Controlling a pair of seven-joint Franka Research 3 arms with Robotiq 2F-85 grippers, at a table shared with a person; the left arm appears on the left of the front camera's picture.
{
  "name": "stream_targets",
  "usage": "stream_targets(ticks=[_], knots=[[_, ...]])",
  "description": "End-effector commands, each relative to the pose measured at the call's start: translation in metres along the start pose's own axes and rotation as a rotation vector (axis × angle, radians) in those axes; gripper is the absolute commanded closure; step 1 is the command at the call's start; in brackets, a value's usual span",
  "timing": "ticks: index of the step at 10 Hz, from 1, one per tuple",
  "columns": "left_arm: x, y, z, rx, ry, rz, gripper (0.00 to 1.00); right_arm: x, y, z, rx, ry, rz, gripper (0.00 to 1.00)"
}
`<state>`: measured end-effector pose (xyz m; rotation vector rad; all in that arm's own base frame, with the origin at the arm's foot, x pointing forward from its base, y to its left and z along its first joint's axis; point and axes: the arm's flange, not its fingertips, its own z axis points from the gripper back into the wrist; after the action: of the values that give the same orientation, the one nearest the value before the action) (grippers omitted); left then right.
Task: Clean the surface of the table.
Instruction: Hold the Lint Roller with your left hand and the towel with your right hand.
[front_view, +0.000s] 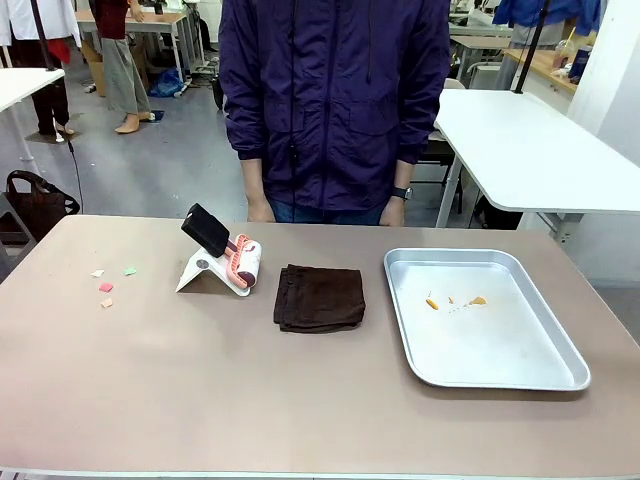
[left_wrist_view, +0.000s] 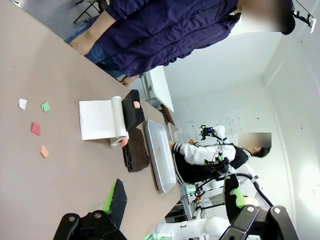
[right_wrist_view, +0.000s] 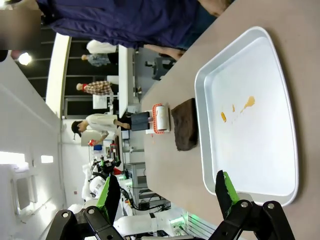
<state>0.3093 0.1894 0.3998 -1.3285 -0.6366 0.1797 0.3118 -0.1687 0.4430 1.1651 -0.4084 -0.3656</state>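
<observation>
The brownish-tan table (front_view: 200, 390) carries a few small paper scraps (front_view: 106, 287) in pink, green and white near its left side. In the left wrist view the scraps (left_wrist_view: 35, 129) lie on the table (left_wrist_view: 30, 60) ahead and to the left of my left gripper (left_wrist_view: 175, 200), which hangs open above the surface with nothing between its fingers. My right gripper (right_wrist_view: 167, 192) is also open and empty, raised over the table (right_wrist_view: 167, 165) beside the near end of the metal tray (right_wrist_view: 200, 80).
A lint roller on a white stand (front_view: 225, 258) and a folded dark brown cloth (front_view: 318, 298) sit mid-table. The metal tray (front_view: 560, 375) at the right holds some orange crumbs (front_view: 432, 302). A person in a purple jacket (front_view: 335, 100) stands at the far edge.
</observation>
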Motion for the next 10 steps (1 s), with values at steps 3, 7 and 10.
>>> stream_targets(ticks=[3,7,10], knots=[[0.013,-0.045,-0.051,0.061,0.131,-0.079,0.00,-0.009,0.055,-0.054,-0.128,0.033,0.132,0.00],[0.011,-0.095,-0.159,0.211,0.383,-0.192,0.00,-0.044,0.130,-0.181,-0.312,0.221,0.317,0.00],[0.022,-0.099,-0.246,0.366,0.564,-0.234,0.00,-0.082,0.152,-0.306,-0.434,0.368,0.405,0.00]])
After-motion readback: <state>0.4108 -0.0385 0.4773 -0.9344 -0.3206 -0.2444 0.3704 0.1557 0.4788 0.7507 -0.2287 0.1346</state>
